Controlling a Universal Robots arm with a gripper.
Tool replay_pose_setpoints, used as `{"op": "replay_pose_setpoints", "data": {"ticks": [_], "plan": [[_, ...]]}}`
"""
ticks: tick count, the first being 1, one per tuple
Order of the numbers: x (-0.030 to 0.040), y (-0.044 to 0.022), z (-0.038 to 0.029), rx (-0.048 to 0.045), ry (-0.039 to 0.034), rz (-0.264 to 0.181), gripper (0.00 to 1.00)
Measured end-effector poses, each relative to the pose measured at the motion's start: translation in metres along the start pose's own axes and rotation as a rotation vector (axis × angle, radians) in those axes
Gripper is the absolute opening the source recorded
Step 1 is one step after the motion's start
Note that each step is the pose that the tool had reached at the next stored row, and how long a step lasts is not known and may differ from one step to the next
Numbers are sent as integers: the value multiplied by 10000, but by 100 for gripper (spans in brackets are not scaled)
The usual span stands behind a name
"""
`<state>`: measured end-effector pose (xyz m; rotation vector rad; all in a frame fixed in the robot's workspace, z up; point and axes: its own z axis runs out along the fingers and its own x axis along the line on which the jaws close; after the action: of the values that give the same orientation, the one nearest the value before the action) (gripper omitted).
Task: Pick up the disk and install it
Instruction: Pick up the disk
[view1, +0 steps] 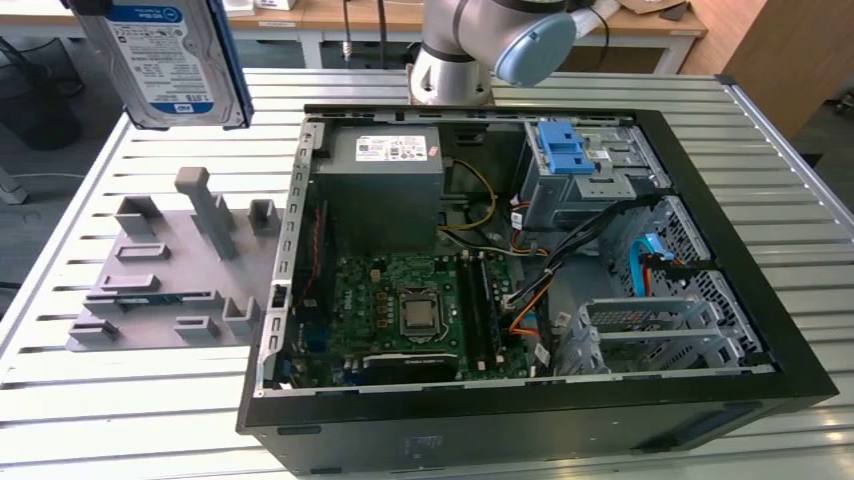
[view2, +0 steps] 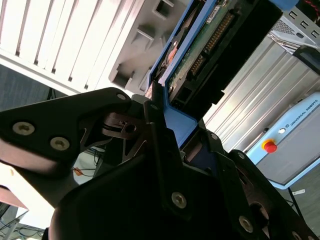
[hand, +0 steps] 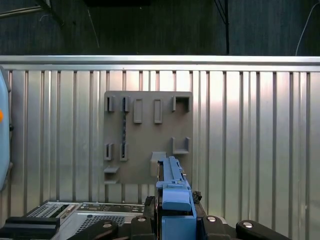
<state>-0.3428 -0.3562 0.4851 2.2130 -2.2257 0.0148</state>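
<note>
Closest to the lens in the exterior view is the disk. It hangs high in the air at the exterior view's left, above the grey holder that lies on the slatted bench, and it touches nothing under it. From this I judge that the picking-up part is done, because the disk is clear of the holder and carried.

The installing part is not yet done. The disk is outside the open computer case, well apart from the drive cage and its blue latch on the far side of the case.

In the second wrist view the tool is clenched on the disk, and its black fingers squeeze one blue side rail between them.

The disk is a flat silver block, held nearly upright with a slight tilt. Its white-and-blue label faces the exterior camera and the blue rails run along its long edges. The second wrist view shows its other face, with a green circuit board and a row of connector pins
</note>
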Motion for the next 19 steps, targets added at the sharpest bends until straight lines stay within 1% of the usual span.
{"op": "replay_pose_setpoints", "data": {"ticks": [19], "plan": [[1, -90, 1, 0, 0, -1, 36]]}}
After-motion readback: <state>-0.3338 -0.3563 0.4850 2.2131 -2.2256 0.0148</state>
